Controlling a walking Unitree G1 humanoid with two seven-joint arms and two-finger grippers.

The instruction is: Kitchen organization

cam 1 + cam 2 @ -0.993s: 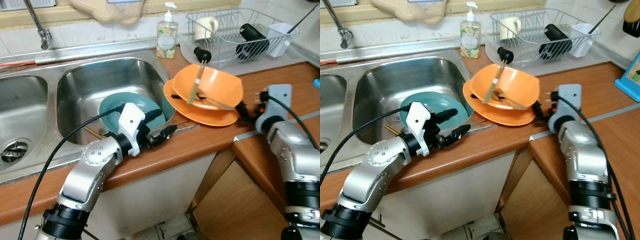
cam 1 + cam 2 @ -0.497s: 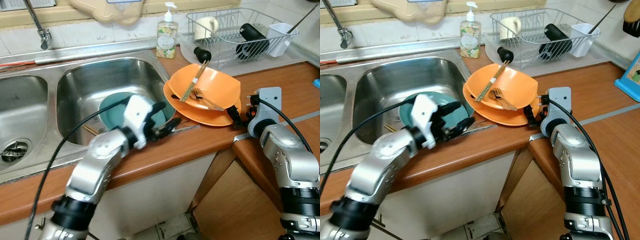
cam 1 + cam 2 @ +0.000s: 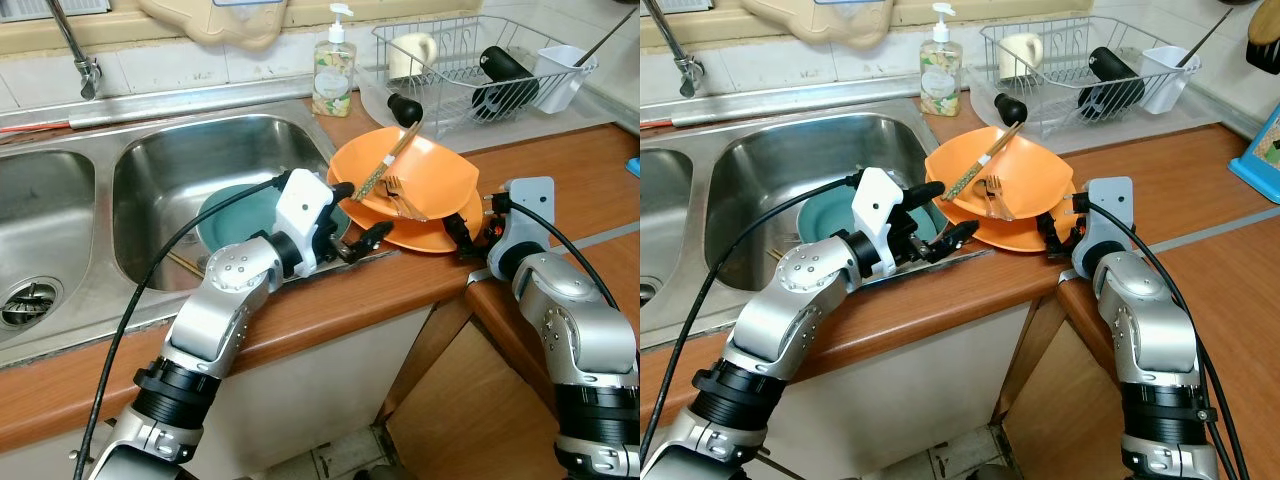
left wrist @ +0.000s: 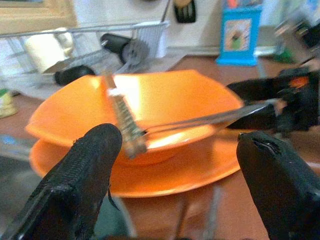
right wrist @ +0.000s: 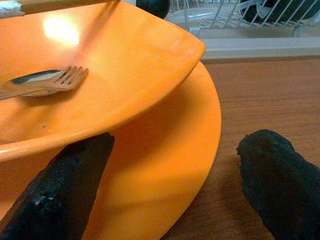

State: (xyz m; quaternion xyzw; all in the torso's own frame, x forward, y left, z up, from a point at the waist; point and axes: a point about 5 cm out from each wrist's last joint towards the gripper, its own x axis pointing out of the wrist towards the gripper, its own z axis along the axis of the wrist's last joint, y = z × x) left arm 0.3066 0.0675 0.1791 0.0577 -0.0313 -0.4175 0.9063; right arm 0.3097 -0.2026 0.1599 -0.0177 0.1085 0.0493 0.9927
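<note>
At nine o'clock of the scene, the stainless double sink (image 3: 150, 190) holds a round teal plate (image 3: 232, 210) leaning in its right-hand basin. Just toward three o'clock from it, the left gripper (image 3: 352, 222) hangs at the basin's edge with its two black fingers spread wide and nothing between them, aimed at the near rim of the square orange plastic bowl (image 3: 430, 172). That bowl sits tilted on a flat orange plate (image 3: 420, 240), which itself overhangs the sink edge on the brown wooden counter (image 3: 560, 170). Inside the bowl lie a metal fork (image 3: 402, 196) and a pair of chopsticks, their ends sticking out toward twelve o'clock. At three o'clock of the stack, the right gripper (image 5: 175, 190) sits low on the counter, fingers (image 5: 65, 190) also parted and empty, one reaching under the bowl's lip beside the plate rim.

The risk, as I judge it, lies in the stack's poor seating. If either gripper pushes instead of pinching, the bowl may slide off the plate into the basin and strike the teal plate. A lift by one rim alone could tip the bowl and spill the fork and chopsticks. At one o'clock, a white wire dish rack (image 3: 480, 60) stands near enough for swinging chopsticks to snag.
</note>
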